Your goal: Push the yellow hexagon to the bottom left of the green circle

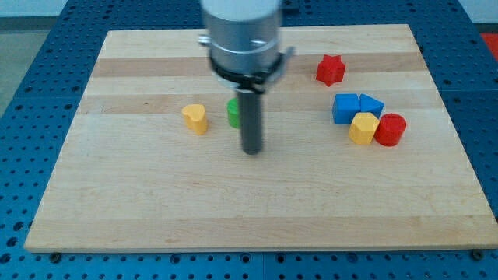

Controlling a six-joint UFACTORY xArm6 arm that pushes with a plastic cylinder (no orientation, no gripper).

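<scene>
Broadly, the wooden board point(257, 202) fills the view, and I have no jaws to report, only a dark rod point(251, 120) hanging from the arm. My tip point(251, 152) rests on bare wood, touching no block, just below and to the view's right of the green block point(233, 113), which the rod half hides. Far to the right, the yellow hexagon point(363, 128) sits pressed against the blue blocks point(355, 106) and red cylinder point(391, 129). A red star point(331, 70) lies above them; a yellow heart point(195, 118) sits left of the green.

Robotics lab: wooden board point(156, 210) on blue perforated bench point(23, 93)
</scene>
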